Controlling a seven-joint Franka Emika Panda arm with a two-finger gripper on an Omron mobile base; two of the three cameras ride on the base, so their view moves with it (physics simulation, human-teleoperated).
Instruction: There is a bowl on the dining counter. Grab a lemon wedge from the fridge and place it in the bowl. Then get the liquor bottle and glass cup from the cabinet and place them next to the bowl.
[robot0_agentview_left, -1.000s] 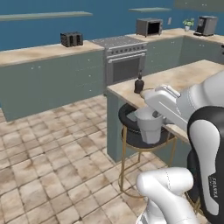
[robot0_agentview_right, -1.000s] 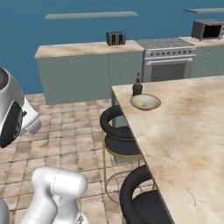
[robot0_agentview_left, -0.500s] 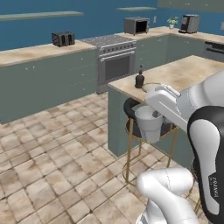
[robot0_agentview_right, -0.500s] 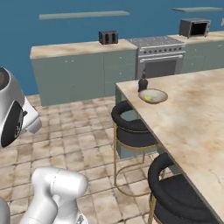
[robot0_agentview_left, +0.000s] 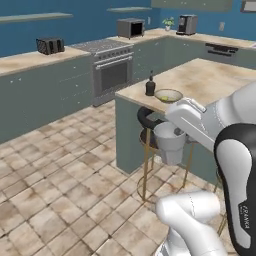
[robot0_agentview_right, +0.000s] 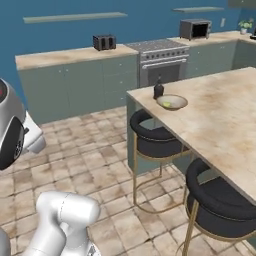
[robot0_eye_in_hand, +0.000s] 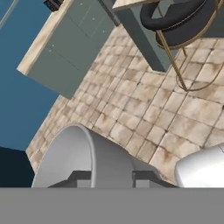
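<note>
The dining counter (robot0_agentview_right: 220, 120) carries one bowl (robot0_agentview_right: 172, 102), one lemon wedge (robot0_agentview_right: 167, 104) inside it, and one liquor bottle (robot0_agentview_right: 158, 90) just beside it. One glass cup (robot0_agentview_left: 169, 142) sits at the arm's end. Two black stools (robot0_agentview_right: 155, 140) stand along the counter's near side. On the far counter are one toaster (robot0_agentview_right: 104, 42), one microwave (robot0_agentview_right: 195, 29), one coffee machine (robot0_agentview_left: 187, 24) and one potted plant (robot0_agentview_left: 170, 22), beside one stove (robot0_agentview_right: 160, 62)

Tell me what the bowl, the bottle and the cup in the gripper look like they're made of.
Bowl: likely glazed ceramic, tan-gold rim, off-white matte inside. Bottle: probably dark glass, near-black with faint sheen; too small to be sure. Cup: looks like opaque grey glass or plastic, smooth and evenly pale.
</note>
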